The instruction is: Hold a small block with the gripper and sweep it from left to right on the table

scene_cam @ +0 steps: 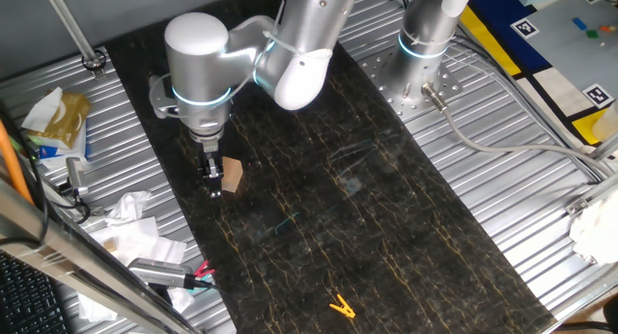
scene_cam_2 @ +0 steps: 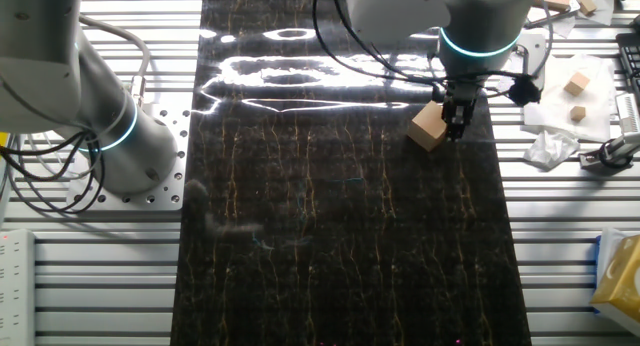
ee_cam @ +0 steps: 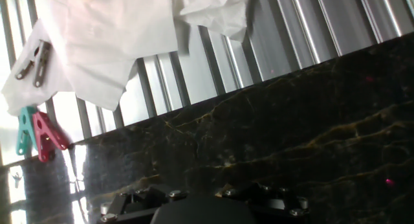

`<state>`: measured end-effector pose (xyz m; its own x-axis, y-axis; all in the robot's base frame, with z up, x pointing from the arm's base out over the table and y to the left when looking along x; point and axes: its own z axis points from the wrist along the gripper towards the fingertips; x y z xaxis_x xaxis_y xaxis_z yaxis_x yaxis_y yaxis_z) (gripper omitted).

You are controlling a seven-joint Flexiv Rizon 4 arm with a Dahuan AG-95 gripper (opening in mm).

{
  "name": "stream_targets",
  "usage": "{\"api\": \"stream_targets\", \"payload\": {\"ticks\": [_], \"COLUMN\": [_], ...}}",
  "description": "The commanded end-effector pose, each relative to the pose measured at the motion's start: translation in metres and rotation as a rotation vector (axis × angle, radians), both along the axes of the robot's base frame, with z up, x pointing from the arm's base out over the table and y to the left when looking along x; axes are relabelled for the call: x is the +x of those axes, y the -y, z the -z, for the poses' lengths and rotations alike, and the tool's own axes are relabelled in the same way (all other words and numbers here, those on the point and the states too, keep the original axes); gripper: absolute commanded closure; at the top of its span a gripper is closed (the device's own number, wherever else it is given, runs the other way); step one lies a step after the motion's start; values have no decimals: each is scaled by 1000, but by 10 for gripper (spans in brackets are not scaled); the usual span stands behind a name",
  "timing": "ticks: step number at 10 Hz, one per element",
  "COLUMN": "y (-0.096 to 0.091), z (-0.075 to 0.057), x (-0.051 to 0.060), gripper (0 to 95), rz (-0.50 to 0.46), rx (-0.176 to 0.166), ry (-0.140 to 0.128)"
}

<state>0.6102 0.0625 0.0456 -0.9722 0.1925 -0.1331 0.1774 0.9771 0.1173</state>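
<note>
The small block, a tan wooden cube, sits near the left edge of the black veined table. My gripper points straight down at it, and its black fingers are open by the block's left side. Most of the cube sticks out toward the table's middle. In the other fixed view the block shows just left of the gripper, low over the table. The hand view shows the table, ribbed metal, crumpled paper, pegs and the hand's dark housing; fingers and block are hidden there.
A yellow clip lies near the table's front. The second arm's base stands on the ribbed sheet at the back right. Crumpled paper, loose cubes and red and teal pegs lie beside the table edge closest to the gripper.
</note>
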Motion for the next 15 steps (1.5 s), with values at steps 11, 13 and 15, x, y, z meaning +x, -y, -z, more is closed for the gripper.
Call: {"api": "stream_targets", "payload": {"ticks": [11,13,15], "y": [15,15,15], "z": [-2,-3,-3], "x": [-25,-26,-26], "gripper": [380,380,380], "rz": [21,34,45], "rx": [35,55,77], "ry": [-5,-13,-20]}}
